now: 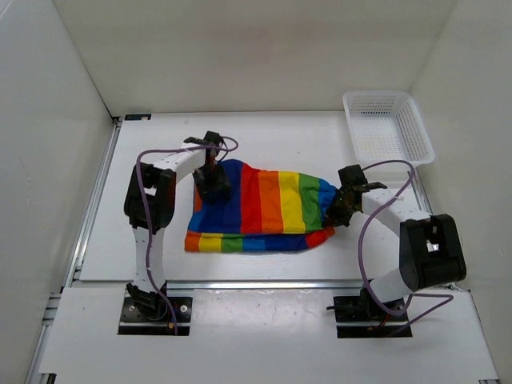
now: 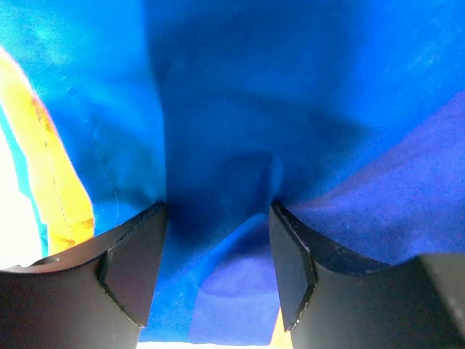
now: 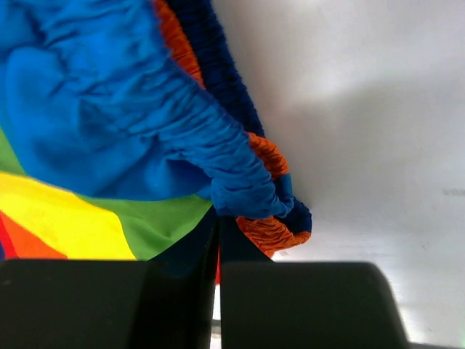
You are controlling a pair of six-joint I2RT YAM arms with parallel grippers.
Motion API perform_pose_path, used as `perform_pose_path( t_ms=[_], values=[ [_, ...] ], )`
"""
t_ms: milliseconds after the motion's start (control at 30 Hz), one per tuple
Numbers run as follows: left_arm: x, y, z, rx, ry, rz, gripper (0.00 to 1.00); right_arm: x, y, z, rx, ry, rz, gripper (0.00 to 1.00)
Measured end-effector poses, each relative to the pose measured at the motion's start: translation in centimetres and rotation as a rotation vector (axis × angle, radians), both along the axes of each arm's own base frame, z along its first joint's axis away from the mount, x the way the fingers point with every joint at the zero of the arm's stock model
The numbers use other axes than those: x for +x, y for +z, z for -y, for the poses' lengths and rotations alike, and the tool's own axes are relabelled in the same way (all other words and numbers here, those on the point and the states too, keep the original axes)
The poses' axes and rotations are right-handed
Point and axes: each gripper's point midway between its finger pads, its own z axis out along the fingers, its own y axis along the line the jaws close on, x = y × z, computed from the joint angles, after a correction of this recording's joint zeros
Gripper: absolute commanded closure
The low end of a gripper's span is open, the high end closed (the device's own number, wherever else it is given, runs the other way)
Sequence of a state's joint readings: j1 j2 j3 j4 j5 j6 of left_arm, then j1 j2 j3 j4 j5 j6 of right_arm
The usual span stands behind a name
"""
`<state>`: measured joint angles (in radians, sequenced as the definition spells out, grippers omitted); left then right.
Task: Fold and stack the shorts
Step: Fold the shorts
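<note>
Top external: shorts [image 1: 264,210] lie doubled over on the table [image 1: 280,136] btw the two arms, stripes side by side. Left gripper [image 1: 212,186] sits on the dark blue end, right gripper [image 1: 340,210] at the blue end; white basket [image 1: 388,128] in far right corner, well apart

Left wrist: fingers [image 2: 131,262] spread apart, tips on blue cloth, nothing clamped

Right wrist: fingers [image 3: 290,305] closed tight, pinching cloth just under the gathered waistband [image 3: 211,145]

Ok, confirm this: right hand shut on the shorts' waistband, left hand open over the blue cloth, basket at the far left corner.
No: the basket sits at the far right corner, as the top view shows. The right hand is shut on the waistband of the shorts and the left hand open over blue cloth.
</note>
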<state>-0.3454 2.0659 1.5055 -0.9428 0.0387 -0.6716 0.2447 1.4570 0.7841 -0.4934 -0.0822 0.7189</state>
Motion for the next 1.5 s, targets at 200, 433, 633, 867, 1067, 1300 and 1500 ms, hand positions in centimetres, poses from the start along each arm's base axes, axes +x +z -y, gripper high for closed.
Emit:
perform_pose_path(
  t_ms=[200,433,633,867,1067,1300,1500],
  values=[
    [5.6,3.6,-1.0,0.050,-0.022,0.148,0.07,3.5,2.7,-0.9,-0.003,0.001,0.091,0.98],
    [2.2,13.4,-7.0,0.012,0.095,0.343,0.17,3.9,5.5,-1.4,-0.005,0.024,0.177,0.91],
    [-6.1,11.3,-11.9,-0.023,0.258,0.289,0.37,3.5,6.2,-1.6,-0.012,0.047,0.201,0.91],
    [-9.0,5.5,-10.0,-0.087,0.230,0.095,0.34,3.0,5.9,-2.0,-0.024,0.069,0.190,0.90],
    [-7.8,3.5,-9.6,-0.089,0.207,0.060,0.38,2.8,5.8,-2.0,-0.028,0.074,0.181,0.90],
    [-5.8,2.5,-9.9,-0.065,0.194,0.062,0.53,2.7,5.8,-2.1,-0.028,0.077,0.180,0.90],
    [-4.9,2.3,-10.1,-0.049,0.183,0.071,0.84,2.7,5.7,-2.1,-0.031,0.076,0.179,0.90]
  ],
)
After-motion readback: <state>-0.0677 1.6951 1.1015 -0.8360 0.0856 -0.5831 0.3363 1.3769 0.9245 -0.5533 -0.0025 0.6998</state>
